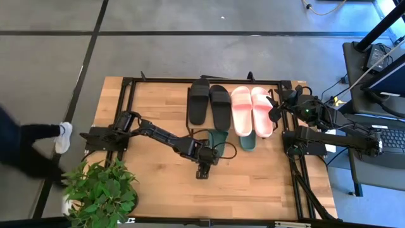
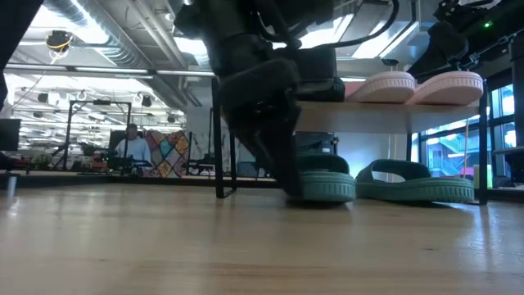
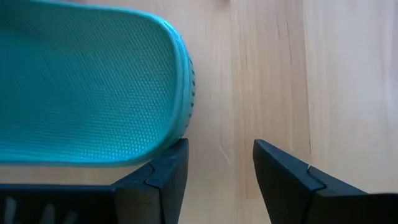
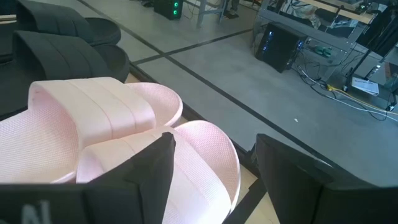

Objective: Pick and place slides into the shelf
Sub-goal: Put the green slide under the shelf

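A black pair (image 1: 210, 104) and a light pink pair of slides (image 1: 252, 109) lie side by side on top of the shelf (image 2: 360, 117). Two dark green slides (image 1: 220, 137) (image 1: 248, 142) rest sole-down on the table, partly under the shelf. My left gripper (image 3: 217, 152) points steeply down, open, over bare wood just beside the rounded end of the left green slide (image 3: 81, 87). My right gripper (image 4: 214, 158) hangs open in the air at the shelf's right end, next to the pink slides (image 4: 112, 124). My left gripper has one finger (image 3: 168, 168) right at the rounded edge of the green slide's end (image 3: 180, 118). I cannot tell whether it touches. Only bare wood shows between the two fingers.
A potted plant (image 1: 101, 190) stands at the table's near left corner. A person's leg and white shoe (image 1: 62, 136) show beside the left edge. Black frame tubing (image 1: 126, 101) runs along the table's left, far and right sides. Bare wood (image 1: 266, 183) lies toward the near right.
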Robot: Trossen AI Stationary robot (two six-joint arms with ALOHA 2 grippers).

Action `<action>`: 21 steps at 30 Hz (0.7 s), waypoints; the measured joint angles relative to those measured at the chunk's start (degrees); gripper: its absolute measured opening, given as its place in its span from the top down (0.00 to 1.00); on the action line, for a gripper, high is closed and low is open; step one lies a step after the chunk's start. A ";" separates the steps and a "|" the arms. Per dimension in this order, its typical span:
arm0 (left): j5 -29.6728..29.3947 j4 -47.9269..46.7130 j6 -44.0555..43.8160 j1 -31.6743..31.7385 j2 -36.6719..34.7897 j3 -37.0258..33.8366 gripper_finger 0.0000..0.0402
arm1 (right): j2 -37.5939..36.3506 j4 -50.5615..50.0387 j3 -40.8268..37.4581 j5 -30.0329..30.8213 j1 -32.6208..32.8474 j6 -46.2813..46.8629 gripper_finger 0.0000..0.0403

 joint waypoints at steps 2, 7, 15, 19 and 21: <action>-0.27 1.40 -0.01 0.57 0.00 0.00 0.57 | 0.00 0.00 0.00 0.01 -0.01 0.00 0.44; -2.90 4.83 -0.03 2.19 0.00 0.00 0.57 | 0.00 0.00 0.00 0.01 0.00 0.00 0.44; -3.23 5.99 -0.12 4.12 0.00 0.00 0.57 | 0.00 -0.01 0.00 0.00 -0.01 -0.01 0.44; -3.61 5.99 -0.19 4.09 0.00 0.00 0.57 | 0.00 -0.01 0.00 -0.01 -0.01 -0.01 0.44; -4.48 5.99 -0.47 3.96 0.00 0.00 0.57 | 0.00 0.00 0.00 -0.01 0.00 -0.02 0.44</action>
